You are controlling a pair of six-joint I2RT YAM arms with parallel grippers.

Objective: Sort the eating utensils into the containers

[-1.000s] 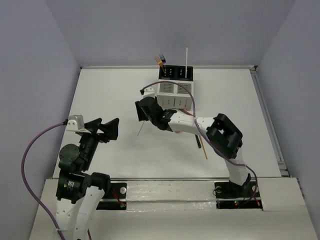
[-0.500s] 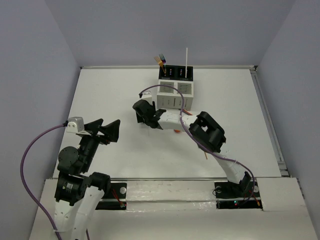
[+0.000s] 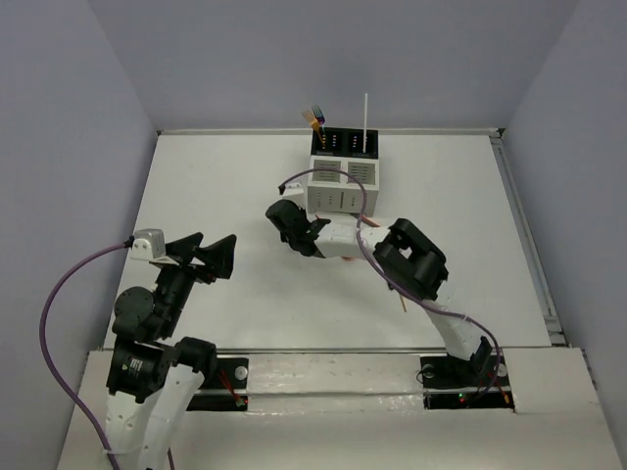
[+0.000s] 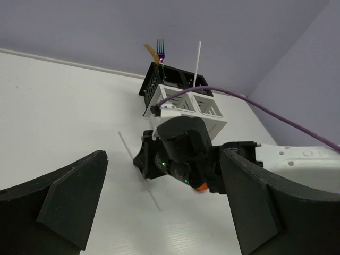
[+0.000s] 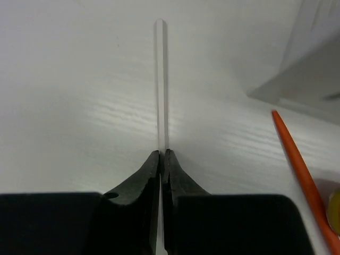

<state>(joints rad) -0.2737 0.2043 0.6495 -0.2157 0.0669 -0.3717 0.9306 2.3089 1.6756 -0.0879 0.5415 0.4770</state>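
My right gripper (image 5: 161, 154) is down at the table and shut on a thin white stick (image 5: 160, 79), which runs straight out from its fingertips and lies flat. From above, that gripper (image 3: 284, 220) sits just front-left of the containers (image 3: 341, 176), a white and black four-box caddy. A gold and an iridescent fork (image 3: 314, 117) and an upright white stick (image 3: 365, 117) stand in its rear black boxes. An orange stick (image 5: 297, 164) lies to the right of the held one. My left gripper (image 3: 208, 253) hangs open above the table, empty, facing the right gripper (image 4: 175, 154).
A wooden stick (image 3: 402, 302) lies partly under the right forearm. The purple cable (image 3: 328, 174) loops over the front of the caddy. A raised rail (image 3: 524, 235) borders the table's right side.
The right gripper has come down over the white stick and shut on it, its arm folding in toward the caddy. The left arm has barely moved.
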